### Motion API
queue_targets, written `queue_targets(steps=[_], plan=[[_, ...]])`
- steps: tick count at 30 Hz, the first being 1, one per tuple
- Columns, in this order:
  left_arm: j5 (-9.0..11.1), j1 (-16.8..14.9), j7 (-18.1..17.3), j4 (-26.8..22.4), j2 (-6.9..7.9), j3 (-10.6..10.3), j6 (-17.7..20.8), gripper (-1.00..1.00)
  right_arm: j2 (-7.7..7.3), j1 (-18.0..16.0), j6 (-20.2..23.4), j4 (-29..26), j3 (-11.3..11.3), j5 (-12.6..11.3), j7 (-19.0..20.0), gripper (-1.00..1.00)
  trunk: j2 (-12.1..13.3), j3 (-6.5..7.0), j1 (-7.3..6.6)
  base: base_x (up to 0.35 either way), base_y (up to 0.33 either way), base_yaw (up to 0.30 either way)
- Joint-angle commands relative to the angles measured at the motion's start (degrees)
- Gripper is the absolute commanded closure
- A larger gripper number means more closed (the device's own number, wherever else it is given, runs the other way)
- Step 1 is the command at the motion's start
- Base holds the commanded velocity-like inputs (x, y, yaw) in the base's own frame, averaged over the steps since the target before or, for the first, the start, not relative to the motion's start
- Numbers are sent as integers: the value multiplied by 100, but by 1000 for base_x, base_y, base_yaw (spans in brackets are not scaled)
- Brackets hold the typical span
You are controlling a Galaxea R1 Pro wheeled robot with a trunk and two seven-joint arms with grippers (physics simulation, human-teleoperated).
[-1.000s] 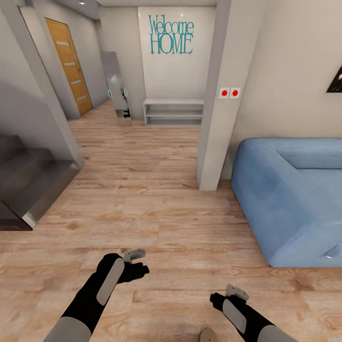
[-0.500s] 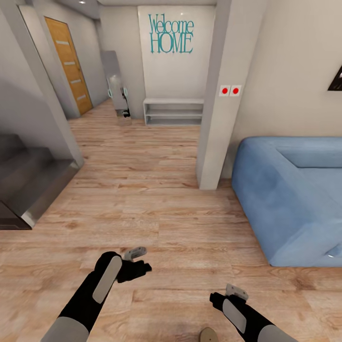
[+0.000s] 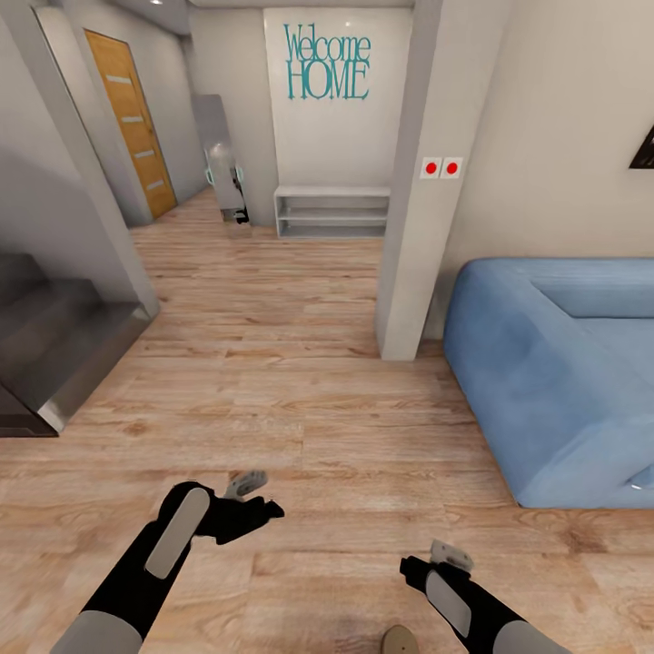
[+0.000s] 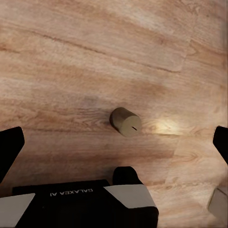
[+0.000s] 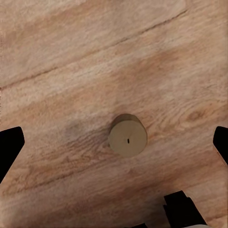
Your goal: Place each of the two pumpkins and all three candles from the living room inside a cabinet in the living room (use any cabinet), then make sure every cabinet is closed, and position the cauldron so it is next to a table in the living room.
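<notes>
A candle (image 5: 127,136) stands upright on the wood floor (image 3: 300,381), below the right gripper (image 5: 114,142), whose fingers are spread wide and empty. The left gripper (image 4: 114,142) is also wide open and empty above the floor, well apart from the blue sofa (image 3: 554,381).

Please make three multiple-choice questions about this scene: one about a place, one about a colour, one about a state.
1. Where does the candle stand?
A. on the sofa
B. on the wood floor
C. on the white shelf

2. What colour is the sofa?
A. blue
B. green
C. red

3. How are the fingers of the right gripper?
A. shut on the candle
B. shut on nothing
C. spread apart, empty

Answers:
1. B, the right wrist view shows the candle upright on the floor.
2. A, the head view shows it blue.
3. C, dark fingertips sit at both picture edges, with the candle untouched between them.
</notes>
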Motion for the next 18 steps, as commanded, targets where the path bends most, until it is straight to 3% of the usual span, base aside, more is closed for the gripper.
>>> queue_targets(steps=[1,3,6,9,12,18], plan=[[93,30,26,-39,38,-47,8,-100,-9,-1,-6,-18,45,3,-11,-100,-3,-5,0,0,0,0],[156,90,-38,-103,103,-111,8,-100,-9,-1,-70,-18,45,68,53,-100,-3,-5,0,0,0,0],[249,-7,-119,-200,200,-29,17,-100,-10,7,-76,-21,50,56,46,-100,-3,-5,0,0,0,0],[354,-47,-155,-296,101,67,17,-100,-13,15,-160,-18,49,2,8,-100,-123,-59,66,0,0,0],[446,-55,-155,-393,187,164,14,-100,-14,15,-199,-15,46,-10,-1,-100,-243,-112,132,0,0,0],[619,-58,-161,-541,354,132,13,-100,-14,12,-216,-10,41,-14,-5,-100,-484,-220,263,0,0,0]])
